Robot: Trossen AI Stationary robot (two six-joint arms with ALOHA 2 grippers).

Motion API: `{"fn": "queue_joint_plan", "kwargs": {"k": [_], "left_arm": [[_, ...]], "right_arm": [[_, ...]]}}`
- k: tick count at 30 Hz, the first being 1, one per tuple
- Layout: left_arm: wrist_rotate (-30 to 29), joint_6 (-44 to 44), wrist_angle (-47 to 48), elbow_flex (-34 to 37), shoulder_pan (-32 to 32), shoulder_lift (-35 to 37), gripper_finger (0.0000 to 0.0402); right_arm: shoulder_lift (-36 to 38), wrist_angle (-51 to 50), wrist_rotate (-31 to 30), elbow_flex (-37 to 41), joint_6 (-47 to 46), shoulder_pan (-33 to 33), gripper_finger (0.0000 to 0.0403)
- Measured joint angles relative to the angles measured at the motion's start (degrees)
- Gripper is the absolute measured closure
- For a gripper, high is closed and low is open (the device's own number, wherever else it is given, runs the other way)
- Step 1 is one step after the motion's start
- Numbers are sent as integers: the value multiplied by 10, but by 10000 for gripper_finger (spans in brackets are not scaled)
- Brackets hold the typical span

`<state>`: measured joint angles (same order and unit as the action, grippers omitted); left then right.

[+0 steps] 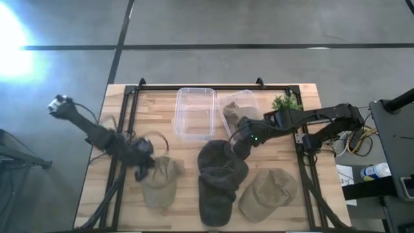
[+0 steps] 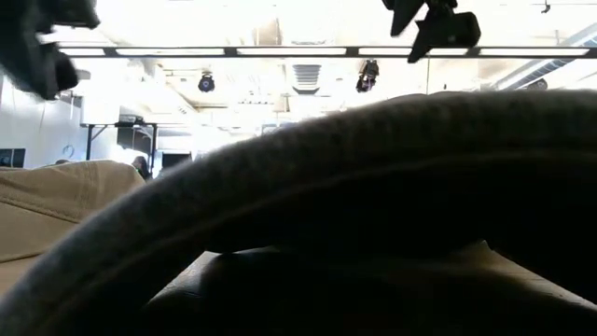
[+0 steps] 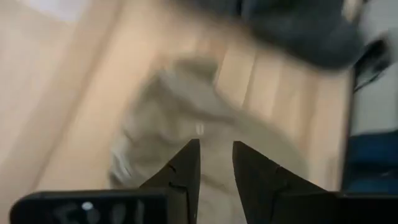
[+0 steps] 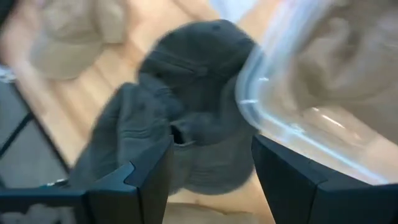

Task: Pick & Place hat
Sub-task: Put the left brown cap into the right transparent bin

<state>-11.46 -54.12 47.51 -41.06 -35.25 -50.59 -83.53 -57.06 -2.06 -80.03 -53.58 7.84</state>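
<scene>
Several caps lie on the wooden table. A tan cap lies at the left and another tan cap at the right. Two dark grey caps overlap in the middle, and a third tan cap sits in the right clear bin. My left gripper hovers at the left tan cap's left edge, its fingers a narrow gap apart. My right gripper is half open over the upper dark cap, beside the bin's rim.
Two clear plastic bins stand side by side at the table's far middle; the left one holds nothing. A green plant sits at the far right corner. In the low view a dark cap's brim fills most of the picture.
</scene>
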Motion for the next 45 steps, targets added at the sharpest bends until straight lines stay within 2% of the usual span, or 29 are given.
{"fn": "queue_joint_plan", "kwargs": {"k": [5, 12, 15, 21, 26, 30, 36, 39, 42, 45], "left_arm": [[8, -123, 35, -37, -125, -119, 329], [101, -185, 35, -103, -225, -260, 331], [112, -186, 22, -112, -242, -313, 331], [102, -188, -33, -98, -232, -403, 331], [98, -217, -74, -97, -204, -453, 331], [39, -227, -101, -127, -187, -467, 331], [-129, -171, -204, -164, -160, -463, 331], [-139, -130, -241, -177, -151, -455, 331], [-146, -95, -197, -201, -146, -435, 331], [-162, -75, -83, -229, -149, -410, 331]], "right_arm": [[-1, 45, 8, 0, 0, 43, 193], [-9, 119, 6, 0, 0, 96, 193], [-27, 158, 6, 1, 0, 104, 193], [-87, 245, 19, 1, -19, 107, 193], [-145, 283, 32, 1, -92, 110, 193], [-198, 318, 35, 1, -150, 117, 193], [-265, 434, 42, 1, -214, 134, 193], [-291, 498, 47, 1, -243, 141, 193], [-309, 526, 49, -5, -277, 148, 193], [-324, 527, 46, -20, -310, 155, 193]]}}
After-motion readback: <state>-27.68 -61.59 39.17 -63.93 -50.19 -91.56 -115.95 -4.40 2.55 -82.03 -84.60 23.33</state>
